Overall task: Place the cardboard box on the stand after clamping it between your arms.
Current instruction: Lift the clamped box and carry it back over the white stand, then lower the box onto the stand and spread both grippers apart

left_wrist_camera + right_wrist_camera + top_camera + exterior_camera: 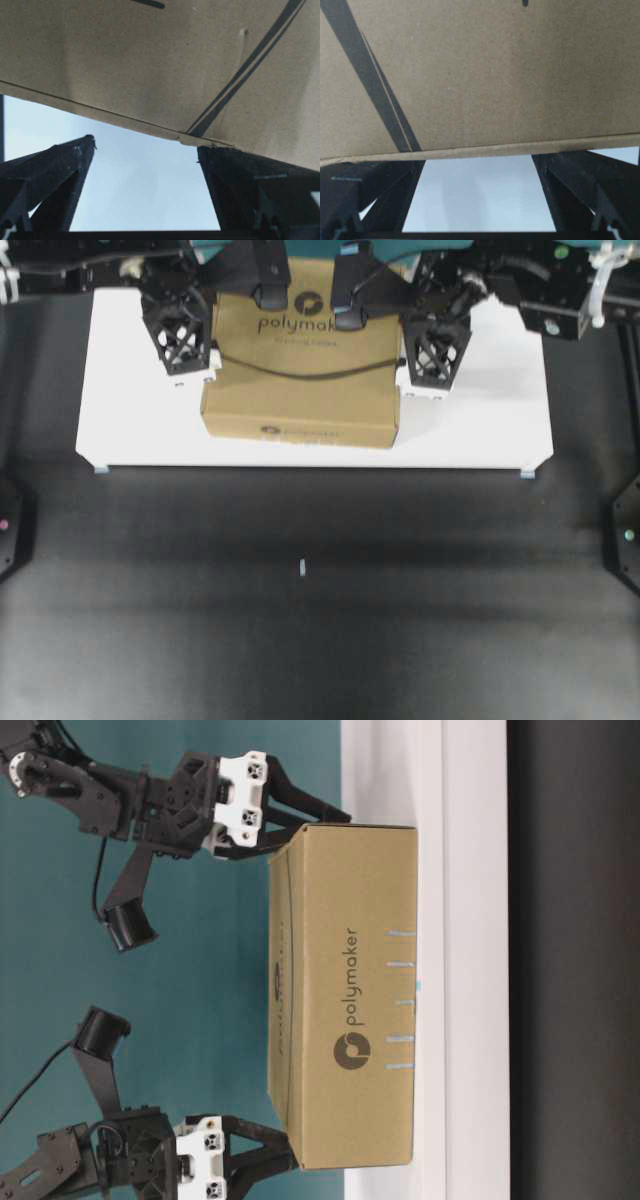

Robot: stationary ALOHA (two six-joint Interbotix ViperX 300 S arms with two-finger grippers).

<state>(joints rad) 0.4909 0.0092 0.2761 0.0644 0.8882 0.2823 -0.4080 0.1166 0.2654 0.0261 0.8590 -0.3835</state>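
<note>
The cardboard box [300, 380], brown with "polymaker" print, rests on the white stand [130, 420] near its middle; its underside meets the stand top [470, 960] in the table-level view. My left gripper [190, 340] is at the box's left side and my right gripper [428, 350] at its right side. Both are open, with their fingertips against the cardboard and nothing between the jaws. The left wrist view shows the box [160, 60] above the spread gripper [145, 145]. In the right wrist view the box [495, 75] overlaps the tips of the open gripper [477, 160].
The stand's front edge carries small light-blue marks [102, 471] at its corners. Black tabletop [320, 600] stretches in front, with a tiny white mark [302, 567]. Black fixtures [625, 530] sit at the table's side edges.
</note>
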